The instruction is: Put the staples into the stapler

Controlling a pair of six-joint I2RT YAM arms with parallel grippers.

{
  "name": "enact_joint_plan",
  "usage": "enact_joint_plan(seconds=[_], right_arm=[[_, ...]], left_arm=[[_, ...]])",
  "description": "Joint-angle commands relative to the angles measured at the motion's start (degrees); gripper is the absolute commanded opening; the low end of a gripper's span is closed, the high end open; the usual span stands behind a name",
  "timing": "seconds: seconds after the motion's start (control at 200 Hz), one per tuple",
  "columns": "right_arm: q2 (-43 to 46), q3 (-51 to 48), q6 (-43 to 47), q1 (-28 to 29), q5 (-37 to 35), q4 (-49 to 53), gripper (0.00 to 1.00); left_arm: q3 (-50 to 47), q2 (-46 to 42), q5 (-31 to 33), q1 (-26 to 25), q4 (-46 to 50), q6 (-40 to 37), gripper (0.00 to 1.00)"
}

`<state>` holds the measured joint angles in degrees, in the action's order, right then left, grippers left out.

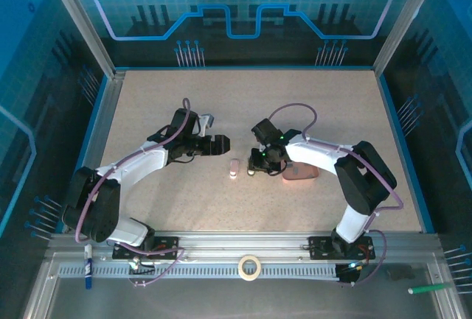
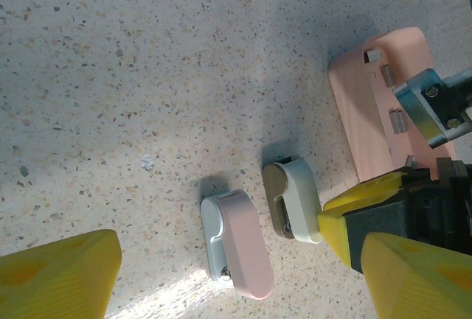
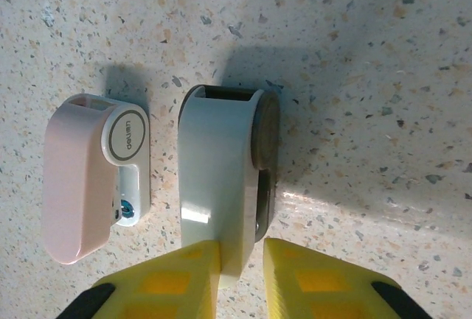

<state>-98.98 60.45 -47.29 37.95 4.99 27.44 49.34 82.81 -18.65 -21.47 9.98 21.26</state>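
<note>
Bottom of the right-wrist view: right fingers [image 3: 169, 282] nearly closed around the tapered end of the white stapler [image 3: 217, 179], which lies on its side on the tabletop [image 3: 369, 54]. Firm pinch or not, cannot tell. Pink stapler [image 3: 81, 186] just beside it at frame left, not touching. Left fingers [image 2: 66, 275] released wide, nothing between. Upper right of the left-wrist view: the staples [image 2: 397, 120] lie on the pink tray [image 2: 361, 142].

Risk: the hold sits on a narrow tip, so the stapler could slip out or swivel into its pink neighbour when lifted.

Glossy plastic is seen on the pink mini stapler [image 3: 77, 186] and pale grey-green mini stapler [image 3: 214, 172]; the speckled table top [image 3: 369, 46] looks glossy too.
</note>
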Motion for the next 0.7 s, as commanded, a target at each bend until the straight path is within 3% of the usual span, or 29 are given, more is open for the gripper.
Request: enact_joint_plan(seconds=[0.0, 0.24, 0.5, 0.69], right_arm=[[-4.8, -3.1, -0.8, 0.6, -6.5, 6.9, 0.22], [-3.4, -2.5, -0.5, 1.3, -6.6, 5.9, 0.22], [6.0, 4.1, 5.1, 1.3, -7.4, 6.8, 0.36], [12.8, 5.8, 8.3, 0.4, -8.3, 6.2, 0.39]], left_arm=[[-1.3, 0.4, 0.6, 0.5, -0.6, -0.9, 0.86], [-1.4, -0.1, 0.7, 0.5, -0.7, -1.0, 0.86], [0.2, -3.1, 3.0, 0.5, 0.4, -2.3, 0.86], [0.2, -8.0, 8.4, 0.5, 0.3, -3.4, 0.89]])
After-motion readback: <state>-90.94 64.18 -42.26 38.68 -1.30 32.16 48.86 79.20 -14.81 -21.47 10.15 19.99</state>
